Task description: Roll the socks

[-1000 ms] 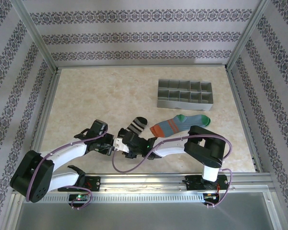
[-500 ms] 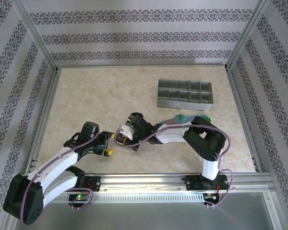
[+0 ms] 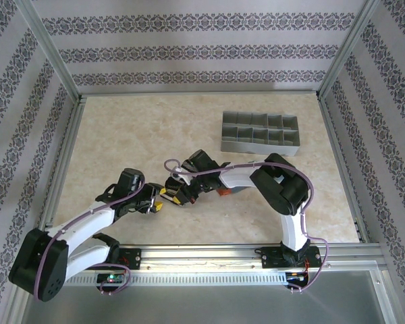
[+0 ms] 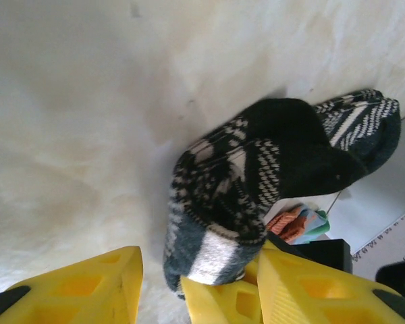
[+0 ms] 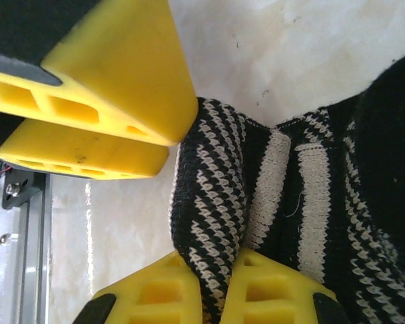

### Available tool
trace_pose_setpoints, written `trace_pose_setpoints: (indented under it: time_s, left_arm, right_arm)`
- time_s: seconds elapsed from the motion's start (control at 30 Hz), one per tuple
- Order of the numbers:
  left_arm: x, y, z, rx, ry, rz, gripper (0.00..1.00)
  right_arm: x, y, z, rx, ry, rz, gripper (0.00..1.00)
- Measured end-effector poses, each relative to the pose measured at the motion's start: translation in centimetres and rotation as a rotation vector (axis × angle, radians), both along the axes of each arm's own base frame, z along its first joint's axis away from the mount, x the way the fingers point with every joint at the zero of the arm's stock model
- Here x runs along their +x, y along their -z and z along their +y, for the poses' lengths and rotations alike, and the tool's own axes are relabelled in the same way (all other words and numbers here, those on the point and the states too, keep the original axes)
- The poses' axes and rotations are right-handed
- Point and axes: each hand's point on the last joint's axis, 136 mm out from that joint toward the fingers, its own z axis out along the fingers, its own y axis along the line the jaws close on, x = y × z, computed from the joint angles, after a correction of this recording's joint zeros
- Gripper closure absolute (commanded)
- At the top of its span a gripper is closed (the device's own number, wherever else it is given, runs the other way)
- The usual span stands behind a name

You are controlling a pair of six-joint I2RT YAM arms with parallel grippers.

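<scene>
Pale marbled worktop point(image 3: 135, 135) sits inside walls of striped patterned paper, and the two arms meet close to its near edge, a little left of centre. The right tool point(image 5: 212, 280) is pinched narrow on a fold of the black sock point(image 5: 310, 202), its yellow fingers point(image 5: 152, 293) pressed against the knit on either side with only fabric between them. The left tool point(image 4: 196, 270) stands wide, and the sock's grey-and-white cuff end lies in the gap between its fingers without being gripped; a finger of the right tool touches that cuff from below in the left wrist view. From there the black sock point(image 4: 270, 169) runs away across the worktop, bunched and folded over itself, its striped end farthest from the tools. Just beyond it peeks a scrap of the blue-teal sock point(image 4: 300, 224), orange and teal; from above it seems to lie mostly under the right arm point(image 3: 243, 177), one orange patch point(image 3: 224, 192) showing. A grey divided tray point(image 3: 260, 133) stands well apart, toward the far right corner.
</scene>
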Motion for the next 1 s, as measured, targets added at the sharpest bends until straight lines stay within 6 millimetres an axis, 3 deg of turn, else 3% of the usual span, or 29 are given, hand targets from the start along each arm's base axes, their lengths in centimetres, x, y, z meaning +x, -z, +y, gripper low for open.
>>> trace_pose_setpoints:
  time_s: [0.13,0.5,0.6,0.67,0.7,0.77,0.83,0.9,1.0]
  left_arm:
    - [0.7,0.1,-0.5,0.004,0.028,-0.036,0.5]
    - [0.6,2.0,-1.1,0.057,0.102,-0.026,0.55]
    - [1.0,2.4,-1.3,0.077,0.125,-0.017,0.66]
    - [1.2,2.7,-1.5,0.087,0.14,-0.006,0.85]
    - [1.5,2.8,-1.6,0.092,0.149,-0.007,0.99]
    - [1.9,2.7,-1.9,0.096,0.16,-0.005,1.0]
    - [1.8,2.7,-2.1,0.101,0.171,0.004,1.0]
    - [1.5,2.6,-2.3,0.107,0.183,0.018,1.0]
    - [0.4,2.6,-2.8,0.12,0.215,0.053,1.0]
  right_arm:
    - [0.1,0.0,0.1,-0.01,-0.005,0.055,1.0]
    - [0.3,0.2,0.2,-0.033,-0.005,0.178,1.0]
    - [0.4,0.2,0.2,-0.029,-0.009,0.213,1.0]
    - [0.3,0.2,0.2,-0.03,-0.013,0.226,1.0]
    - [0.3,0.2,0.2,-0.032,-0.014,0.227,1.0]
    - [0.3,0.2,0.0,-0.042,-0.014,0.222,1.0]
    - [0.4,0.2,-0.3,-0.052,-0.016,0.186,0.88]
    - [0.3,0.3,-0.8,-0.072,-0.016,0.105,0.67]
    - [-1.0,-0.1,-2.1,-0.097,-0.021,-0.135,0.44]
